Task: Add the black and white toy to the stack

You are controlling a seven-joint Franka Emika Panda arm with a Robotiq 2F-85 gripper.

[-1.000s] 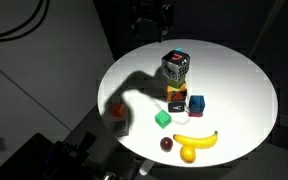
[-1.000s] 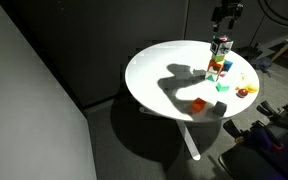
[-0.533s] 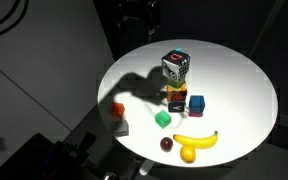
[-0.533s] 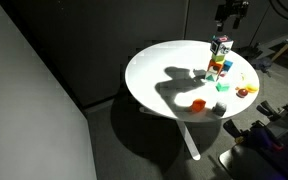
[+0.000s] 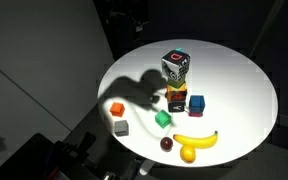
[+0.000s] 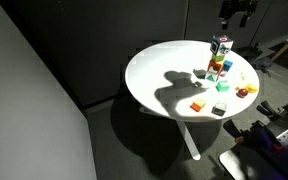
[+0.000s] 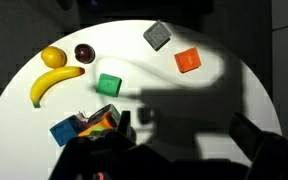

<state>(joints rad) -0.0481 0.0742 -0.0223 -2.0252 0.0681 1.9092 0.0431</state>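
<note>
The black and white toy (image 5: 176, 64) sits on top of the stack (image 5: 176, 92), a yellow-green cube over a lower block, near the middle of the round white table (image 5: 234, 80). Toy (image 6: 221, 44) and stack (image 6: 219, 66) show in both exterior views. My gripper (image 6: 236, 10) hangs high above the table, well apart from the stack. In the wrist view its fingers (image 7: 184, 128) stand wide apart with nothing between them. The stack's coloured cubes (image 7: 100, 120) show at the lower left there; the toy itself is lost in the dark.
A blue cube (image 5: 196, 103) on a pink flat block stands beside the stack. A green block (image 5: 163, 119), banana (image 5: 196, 140), lemon (image 5: 189, 153) and dark red ball (image 5: 167, 144) lie nearer the front. An orange block (image 5: 117, 108) and grey block (image 5: 121, 127) lie at the side.
My gripper has risen and drifted away from the stack. Its shadow has slid across the table, uncovering the orange and grey blocks. The toy stays on the stack.
</note>
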